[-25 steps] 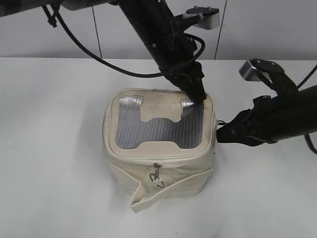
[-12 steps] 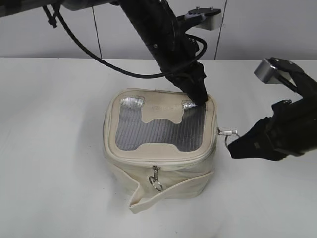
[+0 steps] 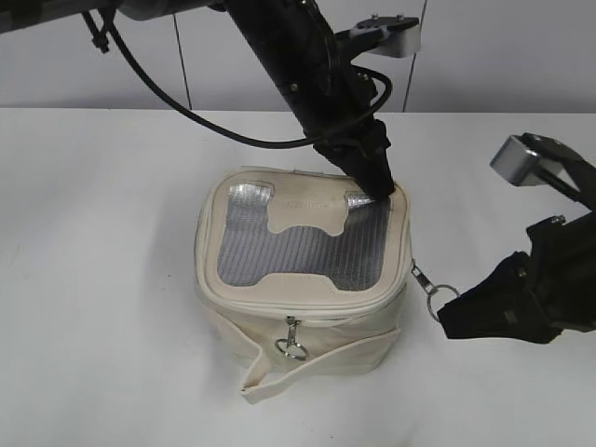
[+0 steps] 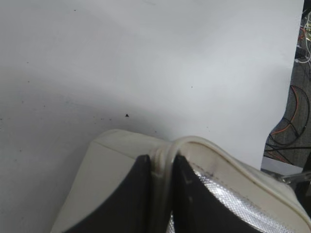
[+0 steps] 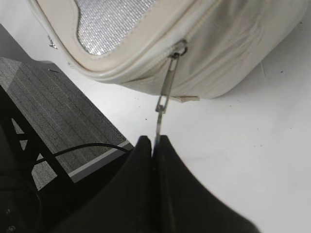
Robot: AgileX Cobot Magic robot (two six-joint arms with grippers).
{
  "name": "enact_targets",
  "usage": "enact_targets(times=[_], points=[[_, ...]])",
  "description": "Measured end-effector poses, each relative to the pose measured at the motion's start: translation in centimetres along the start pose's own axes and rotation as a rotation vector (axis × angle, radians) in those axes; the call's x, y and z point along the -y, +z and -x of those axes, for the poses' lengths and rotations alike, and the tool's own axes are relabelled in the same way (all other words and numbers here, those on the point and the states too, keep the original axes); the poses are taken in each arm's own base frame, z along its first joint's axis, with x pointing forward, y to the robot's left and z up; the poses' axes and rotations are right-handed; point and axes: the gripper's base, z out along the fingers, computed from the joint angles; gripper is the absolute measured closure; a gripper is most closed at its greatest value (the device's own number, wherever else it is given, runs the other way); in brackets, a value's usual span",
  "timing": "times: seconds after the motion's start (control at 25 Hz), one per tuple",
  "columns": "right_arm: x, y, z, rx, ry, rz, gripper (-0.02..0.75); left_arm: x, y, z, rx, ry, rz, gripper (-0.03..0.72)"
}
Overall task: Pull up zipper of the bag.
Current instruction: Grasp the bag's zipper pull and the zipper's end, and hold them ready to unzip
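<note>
- The right end effector (image 5: 154,143) has its jaws pressed together on the ring of one silver pull (image 5: 165,94), which is drawn taut in a straight line away from the bag (image 3: 303,279).
- Over the last second this end effector has moved away from the bag's right side and toward the camera, and the pull it holds has travelled forward along the zipper (image 3: 402,244) toward the bag's front right corner. I judge the zip to be mid-travel, with the stretch round to the front pull (image 3: 291,340) not yet covered.
- The left end effector (image 4: 162,167) is closed on the raised cream edge at the lid's far right corner, as before, bracing the bag against the pull.
- The bag stands on the white surface (image 3: 102,279) between the two end effectors; it has shifted only slightly.
</note>
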Motion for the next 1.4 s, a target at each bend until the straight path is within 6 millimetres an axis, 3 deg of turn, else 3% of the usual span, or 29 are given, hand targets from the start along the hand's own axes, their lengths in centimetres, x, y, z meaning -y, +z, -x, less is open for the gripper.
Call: enact_targets(times=[0.24, 0.48, 0.68, 0.92, 1.16, 1.28, 1.4], points=[[-3.7, 2.0, -0.5, -0.071, -0.138, 0.057, 0.733, 0.0, 0.0, 0.0, -0.001, 0.001, 0.002, 0.596], [-7.3, 4.1, -0.5, -0.029, -0.258, 0.026, 0.733, 0.0, 0.0, 0.0, -0.001, -0.003, 0.003, 0.596], [-9.4, 6.3, 0.8, -0.013, -0.323, 0.033, 0.733, 0.0, 0.0, 0.0, -0.003, -0.006, 0.003, 0.596], [-10.8, 8.9, 3.6, -0.034, -0.352, 0.061, 0.733, 0.0, 0.0, -0.1, -0.011, -0.007, -0.003, 0.596], [-11.0, 9.3, 4.0, -0.055, -0.306, 0.077, 0.722, 0.0, 0.0, -0.1, -0.014, -0.006, -0.002, 0.596], [-11.7, 8.4, 4.0, -0.047, -0.26, 0.096, 0.626, -0.1, 0.0, -0.1, -0.005, -0.006, 0.005, 0.596], [-12.4, 6.7, 4.3, -0.012, -0.215, 0.102, 0.421, -0.2, 0.0, 0.0, -0.003, -0.007, 0.016, 0.596]])
